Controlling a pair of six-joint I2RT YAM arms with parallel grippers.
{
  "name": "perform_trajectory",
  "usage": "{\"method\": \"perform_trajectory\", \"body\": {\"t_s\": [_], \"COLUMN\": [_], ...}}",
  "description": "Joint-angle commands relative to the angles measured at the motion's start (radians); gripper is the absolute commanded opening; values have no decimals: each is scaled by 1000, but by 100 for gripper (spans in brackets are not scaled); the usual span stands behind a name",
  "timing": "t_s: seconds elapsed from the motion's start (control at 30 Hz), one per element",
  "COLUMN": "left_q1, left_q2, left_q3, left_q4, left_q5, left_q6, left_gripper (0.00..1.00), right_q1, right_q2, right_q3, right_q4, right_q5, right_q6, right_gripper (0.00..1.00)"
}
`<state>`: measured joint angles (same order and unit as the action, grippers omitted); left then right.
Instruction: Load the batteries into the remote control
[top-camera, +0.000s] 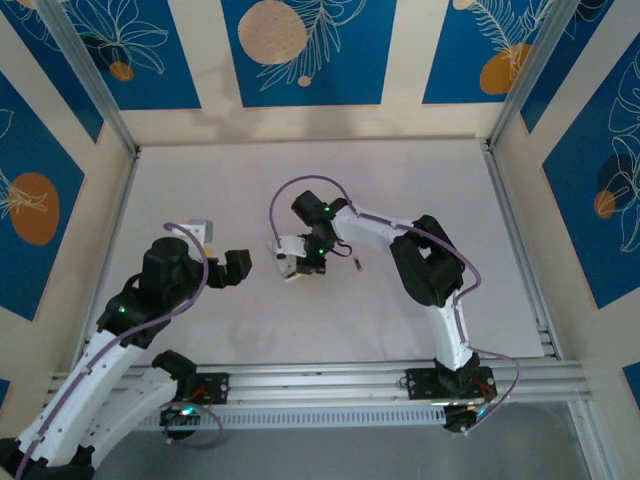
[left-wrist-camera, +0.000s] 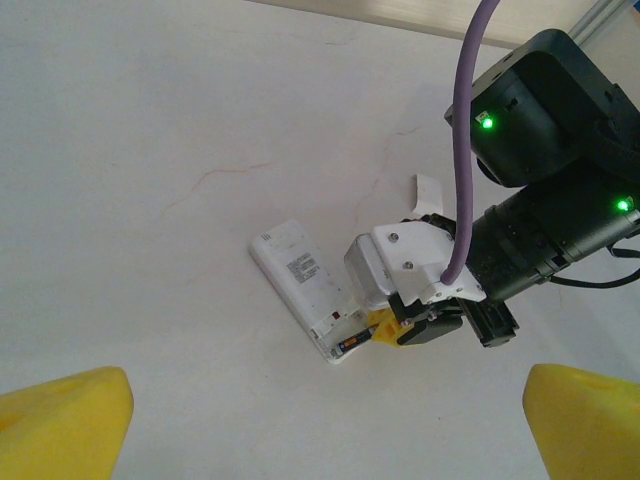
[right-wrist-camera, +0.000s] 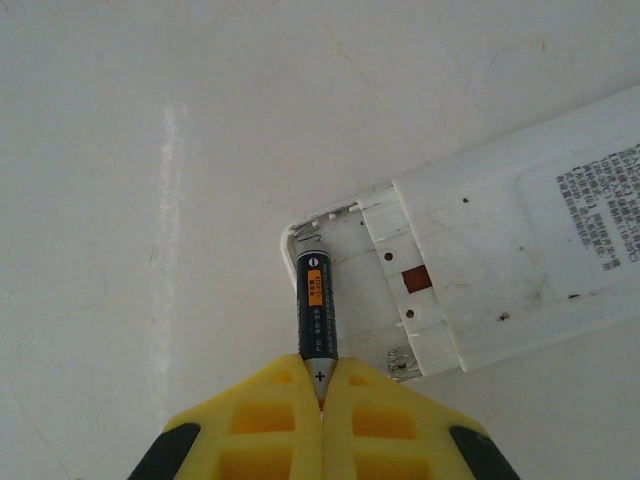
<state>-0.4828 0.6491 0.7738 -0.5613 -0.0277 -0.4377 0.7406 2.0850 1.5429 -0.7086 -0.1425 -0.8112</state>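
Right tool (right-wrist-camera: 320, 385) clamped on battery (right-wrist-camera: 317, 310) plus end, battery inside remote control (right-wrist-camera: 500, 270) bay, left tool (left-wrist-camera: 322, 425) wide apart, empty

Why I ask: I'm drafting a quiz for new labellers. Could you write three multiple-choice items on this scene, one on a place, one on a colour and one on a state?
1. Where is the battery?
A. In the remote's open compartment.
B. Lying far from the remote.
C. Standing upright on the remote's label.

2. What colour are the right gripper's fingertips?
A. Blue.
B. Yellow.
C. Red.

3. How does the left gripper stand?
A. Shut on the remote.
B. Shut on a battery.
C. Open and empty.

Answers:
1 A: the right wrist view shows it lying in the slot at the remote's end.
2 B: both tips are yellow there.
3 C: its fingers sit far apart with nothing between them.
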Motion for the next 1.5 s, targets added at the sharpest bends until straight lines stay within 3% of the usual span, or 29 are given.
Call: {"method": "perform_trajectory", "body": {"t_s": [0.0, 0.43, 0.67, 0.97, 1.07, 1.17, 1.3, 1.47], "left_q1": [5, 4, 5, 4, 4, 4, -3, -46], "left_q2": [-12, -18, -20, -6, 46, 148, 391, 748], "left_q3": [-7, -15, -20, -19, -3, 24, 106, 308], "left_q4": [23, 21, 23, 32, 30, 56, 85, 38], "left_q5": [-6, -5, -9, -24, -52, -33, 18, -21], "left_q6": [12, 9, 5, -21, -78, -152, -241, -253], "left_gripper": [100, 100, 100, 100, 99, 94, 89, 82], "right_q1": [10, 21, 11, 5, -27, -74, -87, -91], "right_q2": [18, 29, -15, -102, -241, -433, -659, -809], "right_q3": [22, 41, 7, -33, -133, -322, -569, -744], "right_q4": [-38, -14, 27, 62, 216, 487, 730, 640], "right_q5": [-33, 0, -23, -67, -164, -182, 62, 234], "right_q6": [-28, 24, 45, 93, 244, 561, 1121, 1570], "right_gripper": [0, 16, 37, 37, 37, 38, 44, 44]}}
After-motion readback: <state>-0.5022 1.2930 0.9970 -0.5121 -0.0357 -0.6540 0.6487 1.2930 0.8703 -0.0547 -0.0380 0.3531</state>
